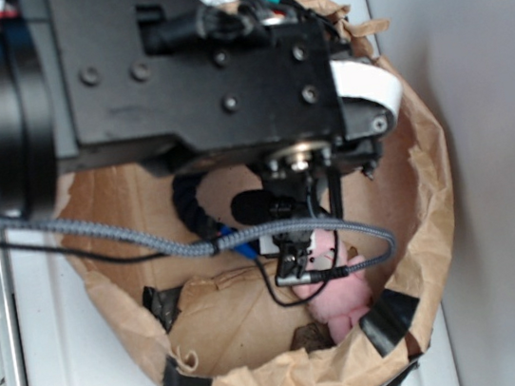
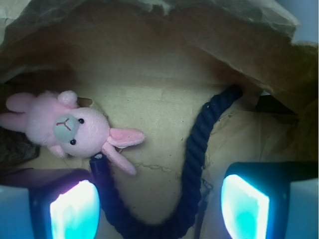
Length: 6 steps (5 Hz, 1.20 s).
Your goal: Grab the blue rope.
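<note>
Wrist view: I am looking down into a brown paper bag (image 2: 164,59), its crumpled walls rising around a flat paper floor.
Claw (image 2: 159,199): I am holding it wide open, both fingers glowing cyan at the lower corners, gripping nothing.
Blue rope (image 2: 192,164): it is lying on the bag floor in a U-shaped curve, the bottom of the U sitting between my fingers; one arm is running up toward the far right wall, the other ending just below the bunny.
Pink plush bunny (image 2: 75,129): it is lying on its back at the left, one ear pointing toward the rope's arm.
Exterior view: my arm (image 1: 183,69) is reaching over the bag (image 1: 430,188), which is patched with black tape (image 1: 390,318); a grey braided cable (image 1: 100,230) is crossing its opening.
</note>
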Each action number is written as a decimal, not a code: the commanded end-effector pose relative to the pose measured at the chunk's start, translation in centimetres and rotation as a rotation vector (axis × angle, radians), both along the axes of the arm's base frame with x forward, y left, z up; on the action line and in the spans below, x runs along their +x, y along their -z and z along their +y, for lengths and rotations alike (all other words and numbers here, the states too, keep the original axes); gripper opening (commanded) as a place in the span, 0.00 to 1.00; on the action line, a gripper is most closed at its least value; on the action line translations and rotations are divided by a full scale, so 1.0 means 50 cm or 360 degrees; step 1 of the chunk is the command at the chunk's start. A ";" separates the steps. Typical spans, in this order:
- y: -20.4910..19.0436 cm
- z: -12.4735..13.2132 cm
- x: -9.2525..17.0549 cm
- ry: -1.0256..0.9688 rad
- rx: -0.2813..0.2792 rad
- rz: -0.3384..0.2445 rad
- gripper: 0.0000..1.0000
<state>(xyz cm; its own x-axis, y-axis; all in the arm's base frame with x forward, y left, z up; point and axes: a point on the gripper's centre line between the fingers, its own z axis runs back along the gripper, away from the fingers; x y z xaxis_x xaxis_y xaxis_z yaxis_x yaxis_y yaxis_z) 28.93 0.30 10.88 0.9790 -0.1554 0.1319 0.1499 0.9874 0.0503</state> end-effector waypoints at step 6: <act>0.156 0.053 0.143 0.0070 -0.0062 0.0025 1.00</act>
